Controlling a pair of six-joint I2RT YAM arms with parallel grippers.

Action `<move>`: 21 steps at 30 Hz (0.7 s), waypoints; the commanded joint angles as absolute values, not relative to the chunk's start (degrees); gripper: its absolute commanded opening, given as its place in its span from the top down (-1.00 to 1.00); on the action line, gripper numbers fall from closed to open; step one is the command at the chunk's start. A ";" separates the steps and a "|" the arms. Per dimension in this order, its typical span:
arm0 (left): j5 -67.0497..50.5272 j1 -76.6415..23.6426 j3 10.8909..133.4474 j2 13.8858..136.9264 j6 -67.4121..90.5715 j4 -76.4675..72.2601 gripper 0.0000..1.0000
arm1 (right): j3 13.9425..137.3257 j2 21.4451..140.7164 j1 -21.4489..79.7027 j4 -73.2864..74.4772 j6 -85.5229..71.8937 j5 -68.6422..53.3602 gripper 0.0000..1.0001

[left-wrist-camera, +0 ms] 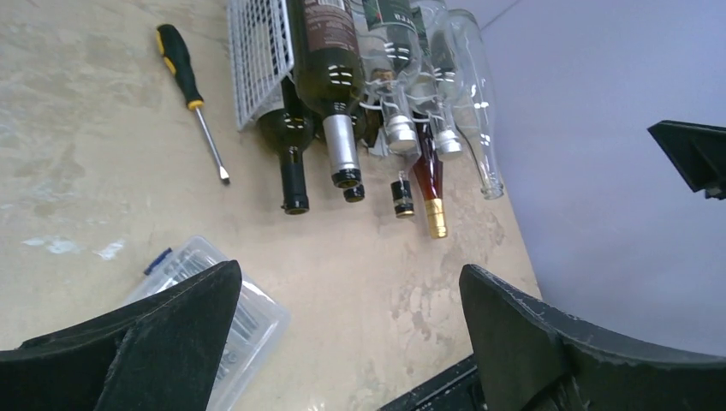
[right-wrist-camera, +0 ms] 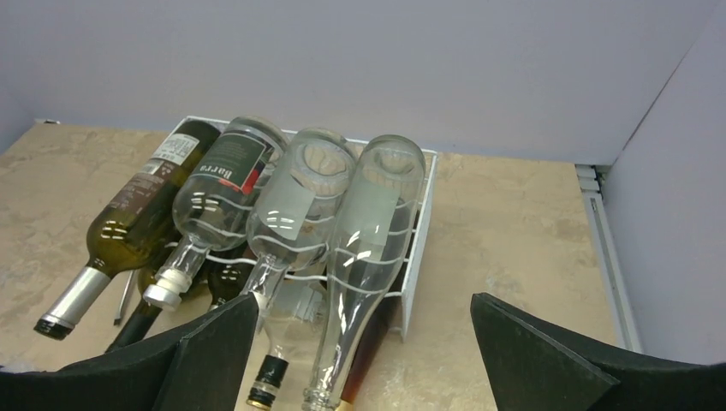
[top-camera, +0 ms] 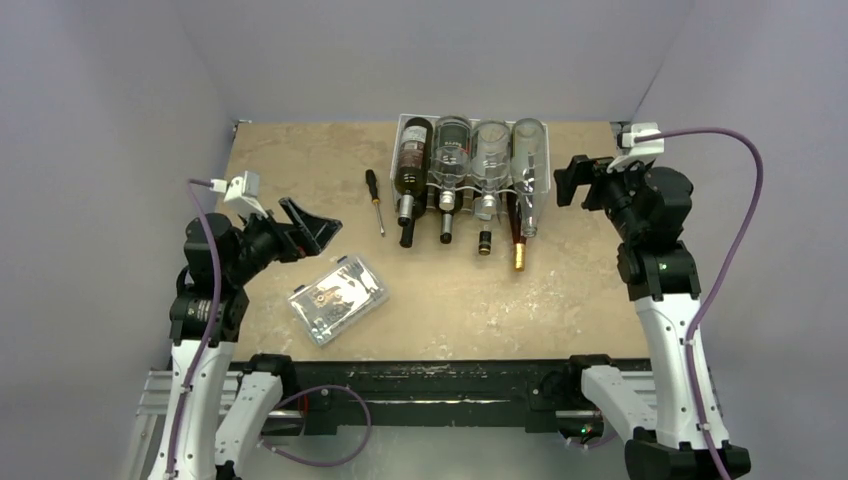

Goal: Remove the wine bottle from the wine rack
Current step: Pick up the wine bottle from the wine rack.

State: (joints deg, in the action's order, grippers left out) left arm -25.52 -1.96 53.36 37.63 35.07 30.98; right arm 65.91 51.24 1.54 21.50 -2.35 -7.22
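The tan table carries everything. The left arm reaches in from the near left and the right arm from the near right.

The left gripper hangs over the table left of the rack, near the box. Its jaws are spread wide and hold nothing. The right gripper sits just right of the rack. It is also spread wide and empty, and it touches no bottle.

The white wire rack stands at the far middle of the table. The bottles all lie in it with their necks pointing toward the arms. Four form the top row. A dark bottle is on the left, and three clear ones lie beside it. More bottles lie under them, their necks poking out over the table, among them an amber bottle with a gold cap on the right.

A clear plastic box lies on the near left of the table, well apart from the rack.

A screwdriver with a black and yellow handle lies just left of the rack, tip toward the arms.
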 commanded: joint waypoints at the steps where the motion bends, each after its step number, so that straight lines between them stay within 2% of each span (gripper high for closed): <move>1: -32.97 -1.80 50.99 37.10 40.36 25.86 -1.00 | 62.25 49.03 1.41 17.37 -2.46 -7.82 -0.98; 4: -30.66 -5.44 51.83 36.33 39.82 26.78 -1.00 | 60.49 47.63 1.41 16.48 -2.10 -7.21 -0.98; 8: -17.37 -17.35 57.18 38.95 34.68 34.03 -1.00 | 59.56 47.22 1.32 15.98 -1.07 -8.74 -0.98; 14: 0.20 -31.45 62.41 46.40 30.19 38.08 -0.97 | 55.40 46.31 1.32 14.96 3.75 -17.80 -0.98; 17: 6.65 -35.61 64.98 50.04 28.59 39.55 -0.94 | 53.93 46.40 1.36 14.49 5.58 -18.77 -0.98; 21: 9.63 -37.09 65.50 53.54 27.01 38.58 -0.95 | 53.65 46.11 1.27 15.00 7.36 -20.04 -0.98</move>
